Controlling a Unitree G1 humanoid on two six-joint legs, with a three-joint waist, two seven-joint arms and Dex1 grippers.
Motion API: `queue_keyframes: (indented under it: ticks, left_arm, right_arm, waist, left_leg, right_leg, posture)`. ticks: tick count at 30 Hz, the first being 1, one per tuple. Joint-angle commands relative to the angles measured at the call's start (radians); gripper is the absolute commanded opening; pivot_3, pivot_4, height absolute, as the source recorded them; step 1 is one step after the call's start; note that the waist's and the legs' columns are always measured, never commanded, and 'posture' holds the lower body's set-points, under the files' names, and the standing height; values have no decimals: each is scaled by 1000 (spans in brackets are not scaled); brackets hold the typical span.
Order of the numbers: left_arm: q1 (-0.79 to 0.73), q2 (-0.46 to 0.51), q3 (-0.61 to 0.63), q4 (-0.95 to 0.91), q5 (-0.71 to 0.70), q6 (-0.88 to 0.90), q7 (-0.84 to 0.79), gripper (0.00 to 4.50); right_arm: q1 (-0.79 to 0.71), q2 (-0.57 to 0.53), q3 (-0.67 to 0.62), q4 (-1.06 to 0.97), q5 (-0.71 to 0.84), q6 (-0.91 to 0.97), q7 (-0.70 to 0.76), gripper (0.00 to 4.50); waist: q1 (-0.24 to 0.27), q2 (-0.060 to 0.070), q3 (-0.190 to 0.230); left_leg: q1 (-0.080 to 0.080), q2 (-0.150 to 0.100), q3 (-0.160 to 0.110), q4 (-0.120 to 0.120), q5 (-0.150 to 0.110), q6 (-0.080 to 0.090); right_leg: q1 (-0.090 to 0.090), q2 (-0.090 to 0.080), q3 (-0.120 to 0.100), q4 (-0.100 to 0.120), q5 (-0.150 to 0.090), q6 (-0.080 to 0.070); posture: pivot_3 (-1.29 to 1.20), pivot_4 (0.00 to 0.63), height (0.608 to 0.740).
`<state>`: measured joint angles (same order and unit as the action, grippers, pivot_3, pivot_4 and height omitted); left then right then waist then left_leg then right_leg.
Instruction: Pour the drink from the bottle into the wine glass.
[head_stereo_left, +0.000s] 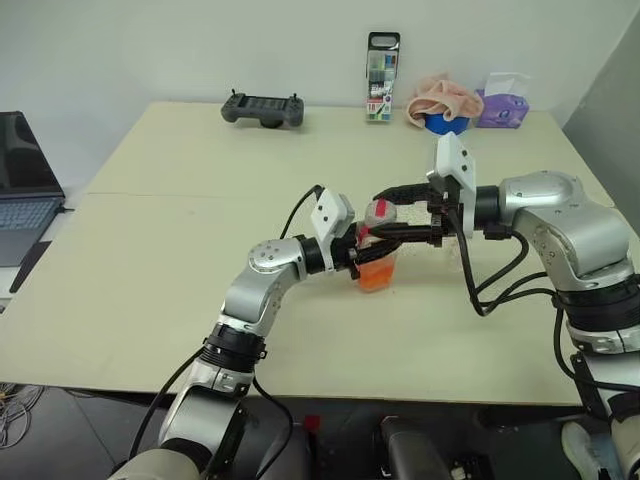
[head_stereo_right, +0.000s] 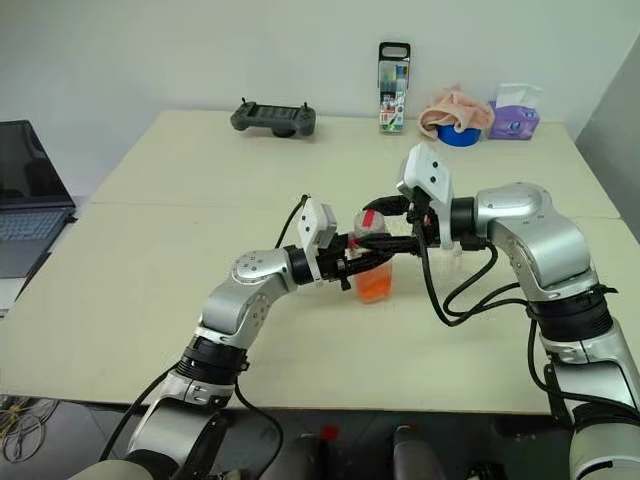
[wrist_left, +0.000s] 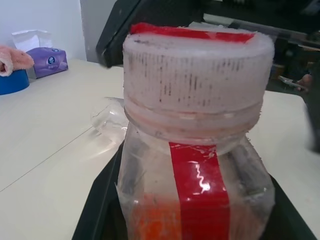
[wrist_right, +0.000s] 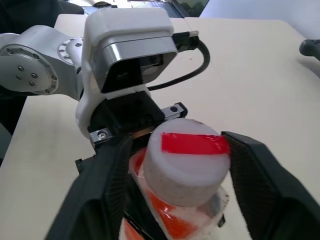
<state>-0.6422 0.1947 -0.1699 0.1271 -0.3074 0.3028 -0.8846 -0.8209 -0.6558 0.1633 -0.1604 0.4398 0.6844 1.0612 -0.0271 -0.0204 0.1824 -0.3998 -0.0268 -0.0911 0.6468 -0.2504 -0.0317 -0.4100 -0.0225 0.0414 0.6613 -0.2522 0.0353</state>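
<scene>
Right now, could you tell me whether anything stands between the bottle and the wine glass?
Only the right gripper, fingers open around the cap, sits on that side. The left gripper holds the bottle; the wine glass stands to the right of it on the table.

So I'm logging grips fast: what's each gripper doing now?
Left gripper: shut on the bottle.
Right gripper: open, fingers either side of the cap.
</scene>
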Motion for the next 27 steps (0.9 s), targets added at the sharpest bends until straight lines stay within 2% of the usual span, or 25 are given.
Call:
queue_keyframes:
  ticks: [1,3,8,12,18,27]
  left_arm:
    - [-46,-10,11,-26,-16,-24,-8,1693]
    - [-49,-11,10,-20,-15,-26,-12,1693]
    - [-60,-17,5,4,-12,-36,-24,1692]
    - [-64,-31,0,23,-8,-44,-32,1692]
    - [-64,-45,-6,36,-1,-52,-34,1692]
    - [-63,-48,-4,38,2,-55,-34,1692]
  right_arm:
    - [34,8,-98,-107,34,47,-101,4209]
    - [51,12,-124,-145,45,83,-152,4209]
    - [102,102,-198,-280,43,251,-417,4209]
    - [135,181,-206,-359,65,319,-524,4209]
    - [117,252,-176,-351,49,328,-613,4209]
    - [98,254,-143,-253,-45,300,-711,4209]
  waist:
    - [2,0,0]
    - [3,0,0]
    - [3,0,0]
    - [0,0,0]
    - [-1,0,0]
    - [-2,0,0]
  left_leg:
    - [0,0,0,0,0,0]
    - [0,0,-1,0,0,0]
    - [1,1,-1,0,0,0]
    - [1,2,-2,0,0,0]
    - [1,1,-1,0,0,0]
    - [1,1,-1,0,0,0]
  right_leg:
    - [0,0,0,0,0,0]
    - [0,0,0,0,0,0]
    - [0,0,0,2,0,0]
    - [0,1,-1,3,0,0]
    - [0,1,0,3,0,0]
    - [0,2,0,3,0,0]
  posture:
    - [0,150,740]
    - [0,150,740]
    - [0,150,740]
    - [0,150,740]
    - [0,150,740]
    - [0,150,740]
